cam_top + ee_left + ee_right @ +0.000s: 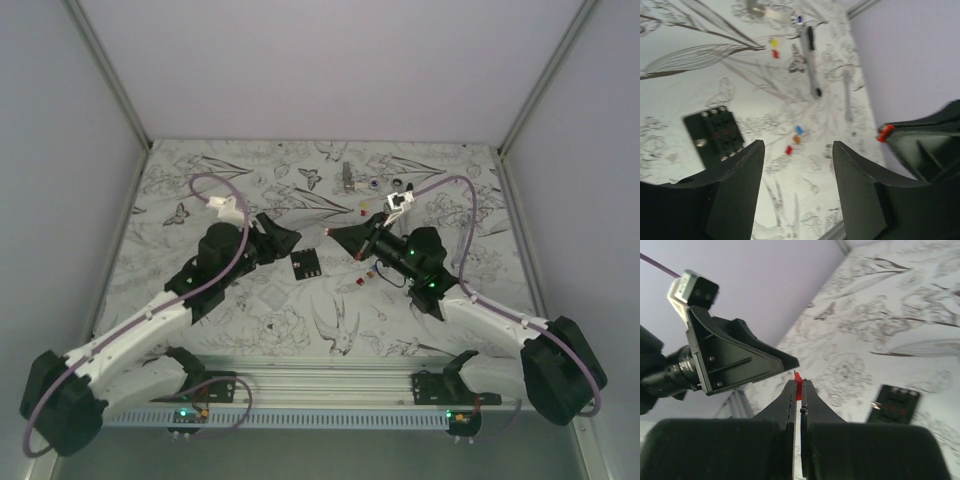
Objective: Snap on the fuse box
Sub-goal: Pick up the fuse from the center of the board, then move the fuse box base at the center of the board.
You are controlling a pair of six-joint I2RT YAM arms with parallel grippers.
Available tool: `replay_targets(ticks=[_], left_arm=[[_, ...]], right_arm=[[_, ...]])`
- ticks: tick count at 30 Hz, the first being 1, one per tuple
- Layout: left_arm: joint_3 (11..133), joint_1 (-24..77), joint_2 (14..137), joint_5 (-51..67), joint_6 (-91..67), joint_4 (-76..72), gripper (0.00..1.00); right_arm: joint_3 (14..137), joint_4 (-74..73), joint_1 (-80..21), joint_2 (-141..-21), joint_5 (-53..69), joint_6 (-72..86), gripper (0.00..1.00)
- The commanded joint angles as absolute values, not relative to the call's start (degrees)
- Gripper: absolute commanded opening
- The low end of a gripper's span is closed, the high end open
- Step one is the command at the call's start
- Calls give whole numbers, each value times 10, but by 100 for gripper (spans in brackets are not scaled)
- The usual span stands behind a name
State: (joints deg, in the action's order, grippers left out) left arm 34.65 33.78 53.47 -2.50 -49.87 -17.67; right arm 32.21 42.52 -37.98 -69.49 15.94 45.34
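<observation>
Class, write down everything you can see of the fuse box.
The fuse box is a small black square block, plastic by its look, with rows of slots, some holding red fuses, and silvery studs at its edges. It lies flat on the table, near the left pincer and right pincer; neither touches it.

Robotics lab test cell, not a home or shop. Evidence: aluminium rail (330, 382) along the near edge of the counter (250, 165), carrying a left arm (150, 325) and a right arm (500, 315) bolted toward either end of the rail. Small circuit boards (183, 413) with green lights just below the rail. Purple cables (215, 180) looped beyond it. Plain pale panels (330, 60) in metal framing (110, 75) closing off the space beyond and beside the rail. Camera module (692, 287) mounted behind the left end effector (787, 361). Counter beyond the rail covered in a bird-and-butterfly print.
</observation>
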Motion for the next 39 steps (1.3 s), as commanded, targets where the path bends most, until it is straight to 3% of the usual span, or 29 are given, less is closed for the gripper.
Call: replay_targets(ticks=[1,8,18,25,33,39], left_arm=[[393,304,613,2,-409,-125,61],[478,259,793,41,-357,-106,72],[603,232,1019,102,-351,-105,71],[639,232,1103,130,-374,-103,56],[600,253,1092,127,-408,-103,38],[554,290,1049,99,-440,-103,35]], right_arm=[[318,286,-349,-673,117,389,0],[327,174,-336,-661,70,333,0],[329,117,-335,-645,31,286,0],[341,87,-335,-651,29,272,0],[352,54,-335,-649,25,262,0],[391,-6,-336,-671,22,243,0]])
